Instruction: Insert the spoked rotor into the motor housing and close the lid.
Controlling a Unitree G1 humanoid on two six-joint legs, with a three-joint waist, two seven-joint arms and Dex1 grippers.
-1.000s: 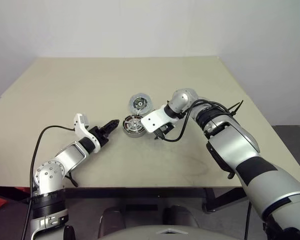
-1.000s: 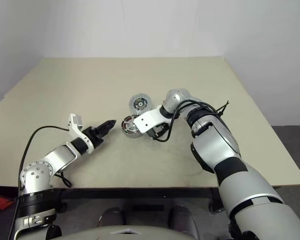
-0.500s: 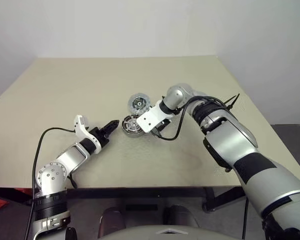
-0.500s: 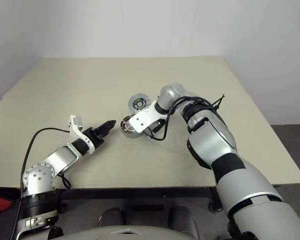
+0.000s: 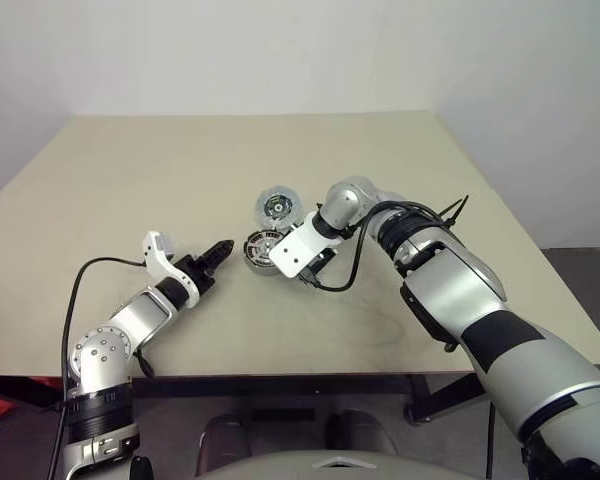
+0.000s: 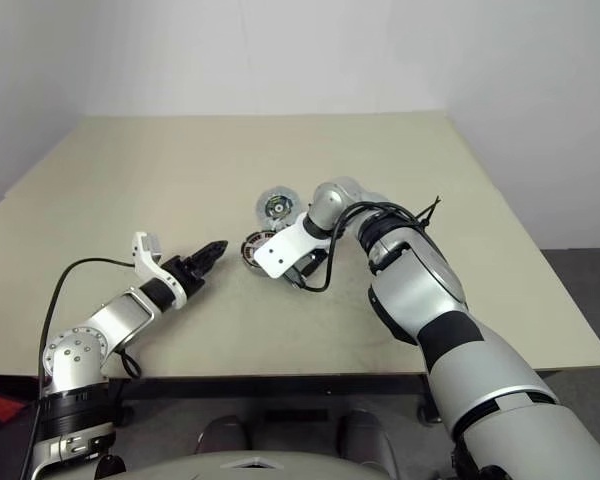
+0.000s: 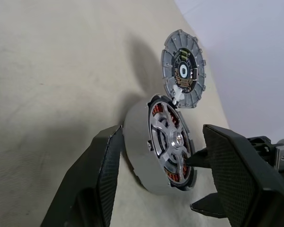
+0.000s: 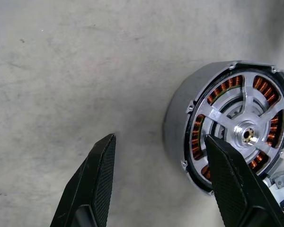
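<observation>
The motor housing [image 5: 261, 250] lies on the table with the spoked rotor [image 8: 241, 130] seated in it, silver spokes over the copper windings. Just behind it the lid [image 5: 279, 206] lies dark face up, its rim against the housing's edge [image 7: 183, 71]. My left gripper [image 5: 220, 250] sits low at the housing's left, open, its two fingers [image 7: 102, 170] stopping just short of the ring without touching. My right gripper [image 8: 161, 138] hangs tilted down at the housing's right, open with bare table between its fingers; one finger [image 8: 232, 179] overlaps the housing's rim.
The beige table [image 5: 180, 160] stretches wide on all sides of the parts. Its front edge runs close below both arms. A black cable loops from my right wrist [image 5: 350, 275] over the table.
My right gripper has shifted left and its wrist now covers the housing's right side. The left gripper, housing and lid stay put.
</observation>
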